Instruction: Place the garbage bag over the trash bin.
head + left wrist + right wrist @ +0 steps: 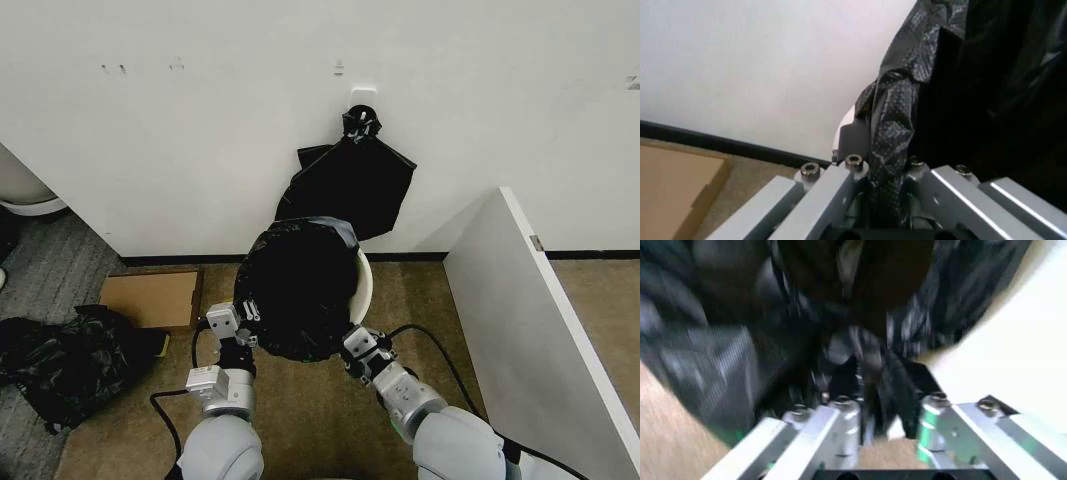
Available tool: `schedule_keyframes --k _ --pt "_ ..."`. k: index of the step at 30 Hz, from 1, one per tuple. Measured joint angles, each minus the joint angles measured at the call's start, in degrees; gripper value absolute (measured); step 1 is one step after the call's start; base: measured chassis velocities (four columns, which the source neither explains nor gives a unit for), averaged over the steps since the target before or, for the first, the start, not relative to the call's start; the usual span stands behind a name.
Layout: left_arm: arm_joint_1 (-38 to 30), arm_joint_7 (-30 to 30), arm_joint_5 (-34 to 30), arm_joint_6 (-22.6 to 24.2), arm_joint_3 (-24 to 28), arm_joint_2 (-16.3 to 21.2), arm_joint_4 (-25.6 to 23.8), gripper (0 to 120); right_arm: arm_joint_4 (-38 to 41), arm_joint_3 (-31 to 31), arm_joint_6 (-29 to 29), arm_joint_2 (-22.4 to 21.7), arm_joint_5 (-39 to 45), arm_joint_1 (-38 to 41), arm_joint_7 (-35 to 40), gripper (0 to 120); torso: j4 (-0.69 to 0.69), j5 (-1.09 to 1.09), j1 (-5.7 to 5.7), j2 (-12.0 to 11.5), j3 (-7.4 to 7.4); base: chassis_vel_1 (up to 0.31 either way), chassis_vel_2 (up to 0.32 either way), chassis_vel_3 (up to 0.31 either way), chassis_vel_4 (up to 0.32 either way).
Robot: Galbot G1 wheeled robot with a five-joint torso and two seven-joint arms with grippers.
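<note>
A wrinkly, glossy black plastic garbage bag (295, 290) drapes over the round cream-white plastic trash bin (364, 283). Left pincer (232, 327) clenches its film; right pincer (357, 346) is opening.

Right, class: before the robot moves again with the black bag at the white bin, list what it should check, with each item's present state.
1. Left gripper pinching the garbage bag: ok, film sits between its fingers.
2. Right gripper gripping the film: not ok, its fingers are opening.
3. Bag draped across the trash bin: ok over most of it.
4. Bin rim fully covered: not ok, the white right-hand edge is bare.
5. Bag's mouth open around the rim: cannot tell.
6. Hanging bunch of bags apart from the held bag: cannot tell; they overlap in the head view.
</note>
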Motion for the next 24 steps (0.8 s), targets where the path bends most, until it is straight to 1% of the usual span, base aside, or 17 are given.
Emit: schedule_keyframes --k 2,3,5,6,7,9,10,12,15,16,17,18,20,21,22,23,24 --pt "-0.24 0.50 -2.93 -0.23 -0.46 0.02 0.16 0 1.43 1.38 2.34 0.64 0.93 -0.93 0.34 25 0.00 0.00 0.00 0.00 0.00 0.000 0.000 0.000 0.000" --pt "-0.24 0.50 -2.93 -0.23 -0.46 0.02 0.16 0 1.43 1.38 2.34 0.64 0.93 -0.93 0.34 25 0.00 0.00 0.00 0.00 0.00 0.000 0.000 0.000 0.000" --pt "-0.72 0.78 -7.59 -0.61 -1.60 0.61 0.76 0 3.46 3.93 5.03 0.56 2.28 -2.57 0.35 36 -0.01 0.01 0.00 0.00 0.00 0.000 0.000 0.000 0.000" --pt "-0.95 0.88 -9.58 -0.82 -2.01 0.87 1.10 0 4.47 5.44 5.73 0.33 2.93 -3.48 0.33 40 0.00 0.01 0.00 0.00 0.00 0.000 0.000 0.000 0.000" --pt "-1.21 0.95 -11.22 -0.92 -2.29 1.04 1.35 0 5.17 6.79 6.01 0.09 3.63 -4.38 0.33 43 0.01 0.00 0.00 0.00 0.00 0.000 0.000 0.000 0.000" --pt "-1.95 1.02 -15.59 -1.04 -3.11 1.17 1.70 0 6.80 10.29 6.20 -0.42 5.94 -6.98 0.31 52 -0.01 0.00 0.00 0.00 0.00 0.000 0.000 0.000 0.000" --pt "-1.95 1.02 -15.59 -1.04 -3.11 1.17 1.70 0 6.80 10.29 6.20 -0.42 5.94 -6.98 0.31 52 -0.01 0.00 0.00 0.00 0.00 0.000 0.000 0.000 0.000" --pt "-2.48 0.98 -20.20 -1.02 -3.98 1.12 1.70 0 7.93 13.87 6.33 -0.60 8.97 -9.71 0.30 59 -0.02 0.00 0.00 0.00 0.00 0.000 0.000 0.000 0.000" --pt "-2.67 0.57 -28.80 0.18 -6.05 1.17 0.86 0 8.25 20.01 7.62 -0.76 16.01 -13.88 -0.97 73 0.00 0.00 0.00 0.00 0.00 0.000 0.000 0.000 0.000" --pt "-2.66 0.56 -29.38 0.32 -6.22 1.20 0.80 0 8.25 20.75 7.85 -0.77 17.09 -14.30 -1.36 73 0.00 0.01 0.00 0.00 0.00 0.000 0.000 0.000 0.000" --pt "-2.64 0.43 -31.95 0.92 -6.97 1.35 0.57 0 8.25 22.78 8.42 -0.82 20.15 -15.48 -2.52 78 0.00 0.01 0.00 0.00 0.00 0.000 0.000 0.000 0.000" --pt "-2.64 0.43 -31.95 0.92 -6.97 1.35 0.57 0 8.25 22.78 8.42 -0.82 20.15 -15.48 -2.52 78 0.00 0.01 0.00 0.00 0.00 0.000 0.000 0.000 0.000" --pt "-2.53 0.33 -36.49 2.04 -8.44 1.75 0.26 0 8.25 27.49 9.48 -0.91 27.69 -18.03 -6.37 88 0.01 0.01 0.00 0.00 0.00 0.000 0.000 0.000 0.000" --pt "-2.36 0.41 -40.53 3.14 -9.76 2.36 0.06 0 8.25 32.19 10.52 -0.93 32.97 -20.54 -11.34 94 0.00 0.01 0.00 0.00 0.00 0.000 0.000 0.000 0.000" --pt "-2.22 0.72 -44.14 4.11 -10.92 2.84 -0.06 0 8.25 35.55 11.60 -0.93 36.07 -22.43 -15.41 97 0.00 -0.01 0.00 0.00 0.00 0.000 0.000 0.000 0.000" --pt "-1.92 2.10 -50.76 6.11 -12.96 3.88 -0.08 0 8.04 39.86 13.10 -0.94 40.69 -24.70 -20.99 98 -0.03 0.00 0.00 0.00 0.00 0.000 0.000 0.000 0.000" --pt "-1.62 3.85 -55.27 7.89 -14.47 4.52 0.09 0 7.36 41.95 13.73 -0.80 43.67 -25.61 -23.76 100 -0.02 -0.01 0.00 0.00 -0.01 0.000 0.000 0.000 0.000"
